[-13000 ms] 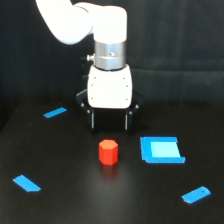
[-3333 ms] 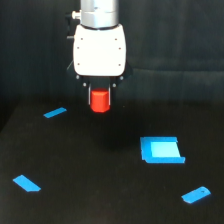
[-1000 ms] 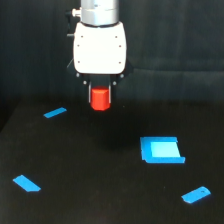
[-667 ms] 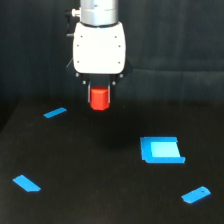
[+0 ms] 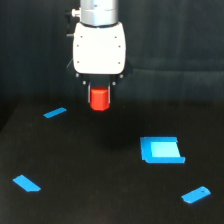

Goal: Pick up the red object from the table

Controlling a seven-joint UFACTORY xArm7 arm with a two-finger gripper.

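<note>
Jaws of the gripper (image 5: 99, 95) are clamped on the red object (image 5: 100, 99), one dark finger on each side of the block. The block hangs upright below the white gripper body (image 5: 99, 47), clear of the table (image 5: 100, 190) and raised well above it.

Items on the table, from the exterior view's left to its right:

1. A flat blue piece (image 5: 26, 183) lies near the front left edge, set at an angle.
2. A narrow blue strip (image 5: 55, 112) lies farther back, to the left of the held block and apart from it.
3. A larger blue square piece (image 5: 161, 149) lies right of centre, with a paler centre panel.
4. A small rounded blue piece (image 5: 196, 194) lies at the front right, tilted.

All four blue pieces lie well apart from each other.
</note>
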